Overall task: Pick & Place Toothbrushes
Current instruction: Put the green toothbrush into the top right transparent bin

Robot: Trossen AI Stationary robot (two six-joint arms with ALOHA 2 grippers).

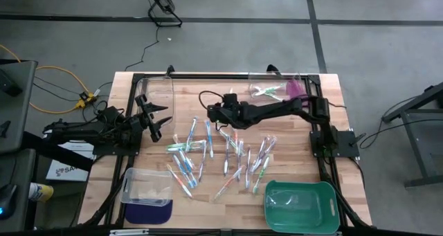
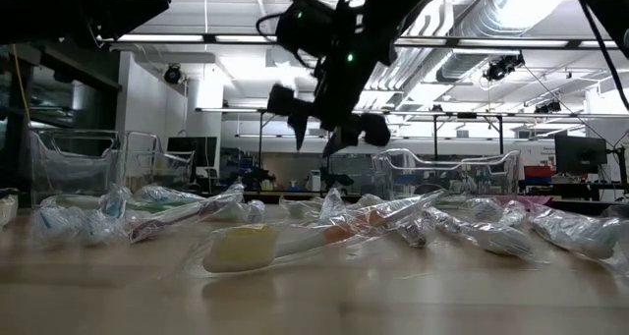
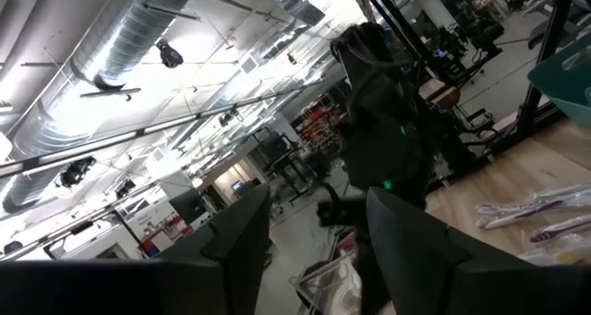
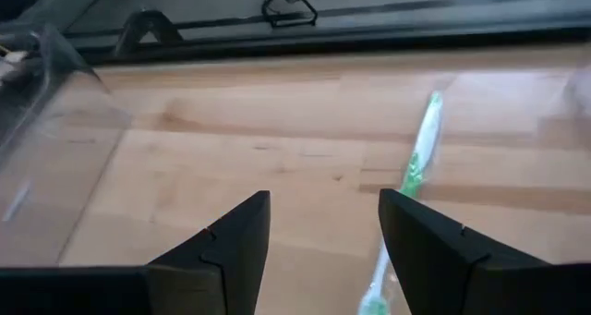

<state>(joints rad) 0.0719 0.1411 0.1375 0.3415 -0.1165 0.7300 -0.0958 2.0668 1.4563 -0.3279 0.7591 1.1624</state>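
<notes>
About two dozen toothbrushes (image 1: 208, 156), three clear bins (image 1: 147, 186), one green tray (image 1: 302, 205), two arms.

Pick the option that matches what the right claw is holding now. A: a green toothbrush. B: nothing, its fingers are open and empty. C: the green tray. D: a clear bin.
B: in its wrist view the right claw stands open with bare wood between its fingers, and the green toothbrush lies on the table beyond them, untouched.

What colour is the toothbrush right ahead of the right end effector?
Light green toothbrush, clearest in the right wrist view.
</notes>
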